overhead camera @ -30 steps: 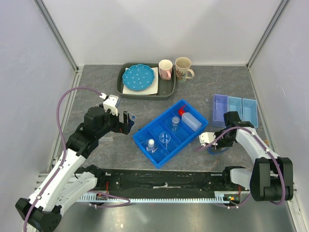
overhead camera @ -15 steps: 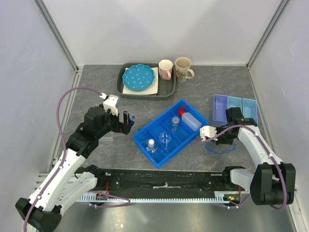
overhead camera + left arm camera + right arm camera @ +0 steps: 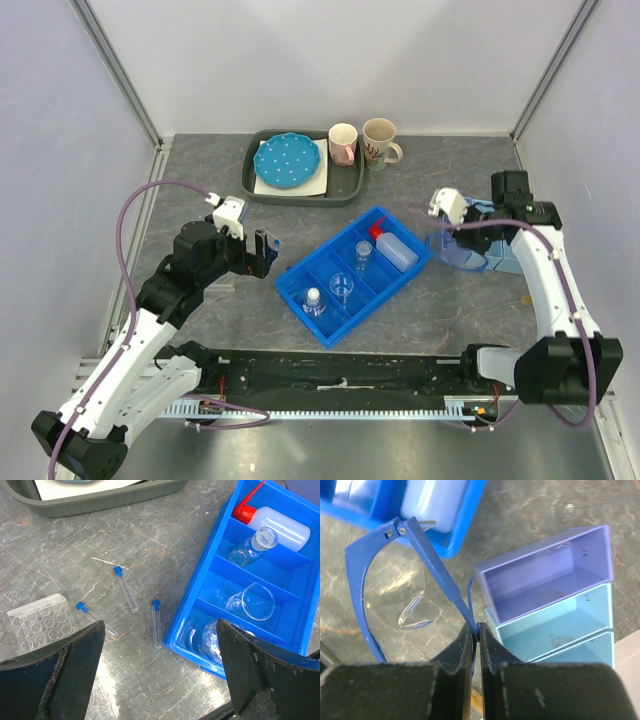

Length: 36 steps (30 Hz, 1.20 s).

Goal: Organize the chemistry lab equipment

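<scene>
Bright, even overhead light, soft shadows. Glare patches on surface (image 3: 150, 555) in both wrist views. Fingers of right hand (image 3: 476, 630) dark, blurred up close. Top view sharp.

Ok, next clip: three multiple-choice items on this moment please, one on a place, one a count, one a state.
1. Where does the squeeze bottle lie?
A. in the blue divided tray
B. in the grey tray
C. beside the mugs

2. How many blue-capped test tubes lie outside that tray, in the left wrist view?
A. one
B. three
C. five

3. How is the right gripper?
A. open over the mugs
B. shut on the safety glasses
C. shut on a test tube

1 A: it fills the tray's end compartment.
2 B: three lie apart beside the tray.
3 B: the right wrist view shows it pinching the glasses' arm.
</scene>
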### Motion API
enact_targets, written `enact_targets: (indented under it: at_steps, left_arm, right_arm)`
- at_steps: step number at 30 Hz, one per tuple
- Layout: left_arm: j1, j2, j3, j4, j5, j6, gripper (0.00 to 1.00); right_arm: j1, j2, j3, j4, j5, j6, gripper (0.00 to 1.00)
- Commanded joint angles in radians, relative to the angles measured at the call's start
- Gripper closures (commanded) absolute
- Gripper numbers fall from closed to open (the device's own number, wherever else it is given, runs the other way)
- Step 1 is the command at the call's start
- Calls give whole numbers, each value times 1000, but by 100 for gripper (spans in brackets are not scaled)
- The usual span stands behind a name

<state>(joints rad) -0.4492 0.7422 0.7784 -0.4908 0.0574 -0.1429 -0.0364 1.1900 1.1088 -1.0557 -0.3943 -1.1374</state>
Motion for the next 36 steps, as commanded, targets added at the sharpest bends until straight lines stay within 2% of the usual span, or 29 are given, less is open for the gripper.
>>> enact_targets:
  at_steps: [1, 9, 12, 17, 24, 36]
  left_arm:
    - [1, -18, -8, 47, -11, 12, 2]
    - [0, -24, -8, 49, -18, 12, 2]
    - [1, -26, -8, 49, -16, 12, 2]
    - [1, -23, -10, 49, -13, 11, 2]
    - [1, -18, -10, 49, -16, 12, 2]
    - [1, -20, -8, 49, -16, 12, 2]
  right_arm:
    - [-45, 120, 135, 97, -74, 293, 94]
    - [-128, 192, 151, 304, -64, 663, 96]
    - [-137, 191, 109, 408, 23, 770, 98]
    - [-138, 214, 65, 490, 138, 947, 100]
    - [-138, 289, 46, 516, 161, 1047, 98]
    - [-138, 381, 31, 549, 207, 1094, 96]
